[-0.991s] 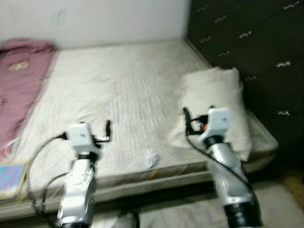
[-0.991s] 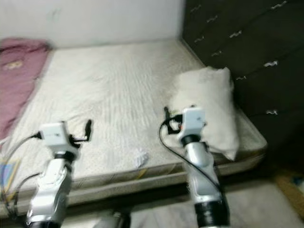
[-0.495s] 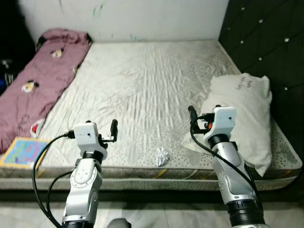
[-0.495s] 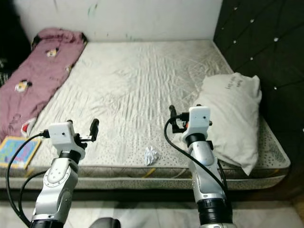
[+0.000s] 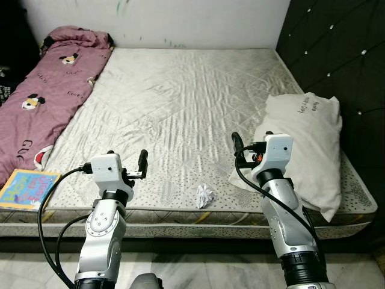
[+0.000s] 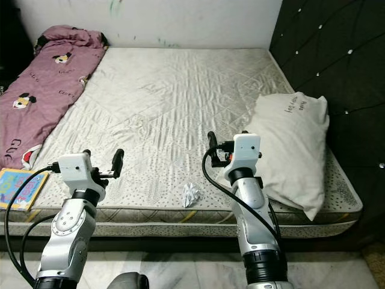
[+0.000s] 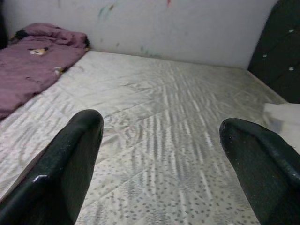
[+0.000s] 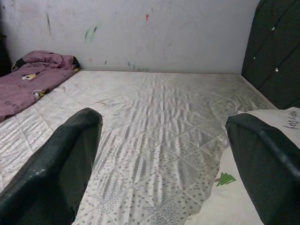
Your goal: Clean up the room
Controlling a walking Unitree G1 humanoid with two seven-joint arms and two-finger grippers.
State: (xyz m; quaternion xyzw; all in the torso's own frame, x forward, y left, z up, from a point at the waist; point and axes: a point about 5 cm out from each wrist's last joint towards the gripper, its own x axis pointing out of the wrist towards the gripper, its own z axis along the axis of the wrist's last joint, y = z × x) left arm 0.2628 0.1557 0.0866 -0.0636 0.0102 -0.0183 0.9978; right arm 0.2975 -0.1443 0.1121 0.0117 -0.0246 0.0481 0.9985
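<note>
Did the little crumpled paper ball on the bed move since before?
No. The paper ball sits at the same spot near the front edge of the mattress, just left of the pillow. The camera shifted, not the paper.

Even, fairly bright light falls from above on the pale mattress [image 5: 180,102], which shows crisply in both head views, while the dark headboard [image 5: 337,48] and the far left corner sink into near black and only the headboard's studs catch small glints. Soft shadows lie under the pillow [image 5: 304,144] and beside the crumpled paper [image 5: 205,195], and there is no motion blur. In the wrist views the near black fingers [image 7: 56,173] are large and soft, with a small highlight on one, and the wall [image 8: 140,33] behind is mildly hazy.
</note>
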